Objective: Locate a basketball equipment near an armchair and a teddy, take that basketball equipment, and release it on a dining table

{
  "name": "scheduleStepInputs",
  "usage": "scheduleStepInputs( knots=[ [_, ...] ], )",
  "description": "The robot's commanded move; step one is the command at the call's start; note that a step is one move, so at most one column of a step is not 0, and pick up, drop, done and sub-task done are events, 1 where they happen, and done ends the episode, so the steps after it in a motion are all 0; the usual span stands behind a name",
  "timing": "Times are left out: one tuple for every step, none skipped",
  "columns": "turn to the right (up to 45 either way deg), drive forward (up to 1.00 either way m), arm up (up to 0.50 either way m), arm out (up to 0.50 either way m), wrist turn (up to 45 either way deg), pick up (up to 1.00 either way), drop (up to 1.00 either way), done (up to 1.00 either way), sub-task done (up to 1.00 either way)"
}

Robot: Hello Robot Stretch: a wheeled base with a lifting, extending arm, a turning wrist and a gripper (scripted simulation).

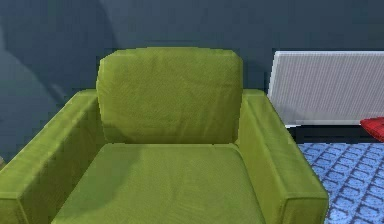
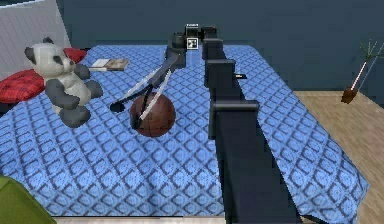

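Lying right at the claw (image 2: 125,112) is the basketball (image 2: 158,120).

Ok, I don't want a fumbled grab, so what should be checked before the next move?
1. Basketball found on the blue bed: ok.
2. Teddy and armchair nearby, confirming the right basketball: ok.
3. Teddy apart from the basketball: ok.
4. Gripper at the basketball: ok. Touching it: cannot tell.
5. Basketball held: cannot tell.

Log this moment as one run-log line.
gripper: near basketball, hold unknown | teddy: arm side view's left | armchair: forward view, centre
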Motion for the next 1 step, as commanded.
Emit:
scheduleStepInputs(
  knots=[
    [0.0, 0.0, 0.0, 0.0, 45.0, 0.0, 0.0, 0.0, 0.0]
  ],
)
